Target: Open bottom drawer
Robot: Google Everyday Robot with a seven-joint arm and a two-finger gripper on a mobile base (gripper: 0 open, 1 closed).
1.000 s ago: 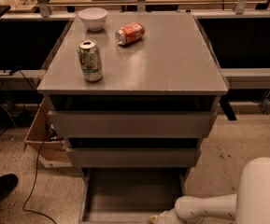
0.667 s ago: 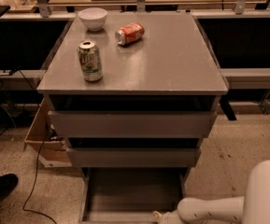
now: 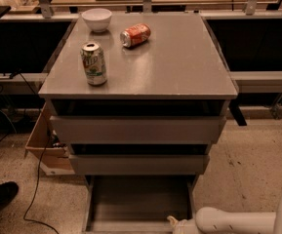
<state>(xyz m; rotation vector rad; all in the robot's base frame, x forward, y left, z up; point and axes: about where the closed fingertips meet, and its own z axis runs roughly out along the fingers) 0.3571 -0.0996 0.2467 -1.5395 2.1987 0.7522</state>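
- a grey cabinet (image 3: pixel 145 62) with a flat top fills the middle of the view, seen from above and in front.
- the bottom drawer (image 3: pixel 140 199) sits at 6 o'clock, pulled out toward the viewer, its shallow grey tray open to view below the two wider drawer fronts.
- the gripper (image 3: pixel 172 222) is at about 5 o'clock, at the lower edge of the view, just at the drawer's front right corner; whether it is open or closed, or has hold of anything, cannot be told.
- the white robot arm (image 3: pixel 238 222) reaches in from 4 o'clock.
- on the cabinet top: a white bowl (image 3: pixel 96 19) at 11 o'clock, a red can (image 3: pixel 135 35) lying on its side at 12 o'clock, and a green can (image 3: pixel 93 63) upright at 10 o'clock.
- a cardboard box (image 3: pixel 45 147) stands on the floor at 8 o'clock, beside the cabinet.
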